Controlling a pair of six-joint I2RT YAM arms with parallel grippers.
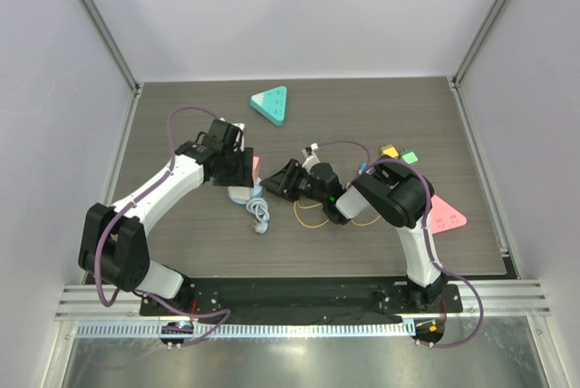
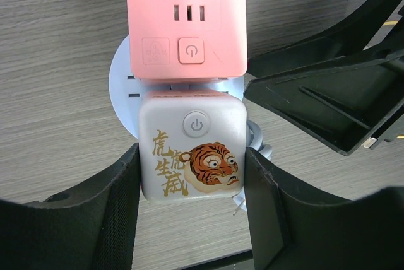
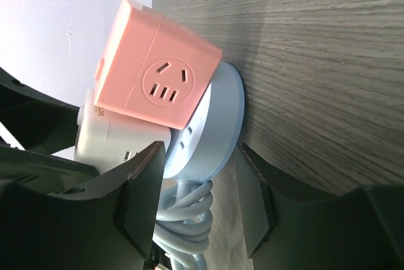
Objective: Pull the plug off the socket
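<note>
The big dark table (image 1: 381,116) has a round blue socket (image 3: 218,112) near its middle, and both arms reach in to it. The left gripper (image 2: 191,169) comes at the socket from one side. The right gripper (image 3: 199,153) comes from the other side, so the two are very close together. The right gripper has one finger on each side of the socket's round edge. The fingers are still part open around it, so it is not yet clamped on the socket.

Two blocks sit on top of the socket, side by side and touching. One is a pink cube (image 2: 185,21) with holes and a button. The other is the white plug (image 2: 192,125) with a tiger on it. The left gripper is squeezed tight on the white plug, one finger on each side. A pale cord (image 3: 186,216) curls out from under the socket.

I think the grabbing part is not done: one gripper has the plug but the other does not have the socket yet. The pulling part is not done. The plug sits flat on the socket, with no gap I can see. What is left is to clamp the socket and pull the plug straight off the socket.
</note>
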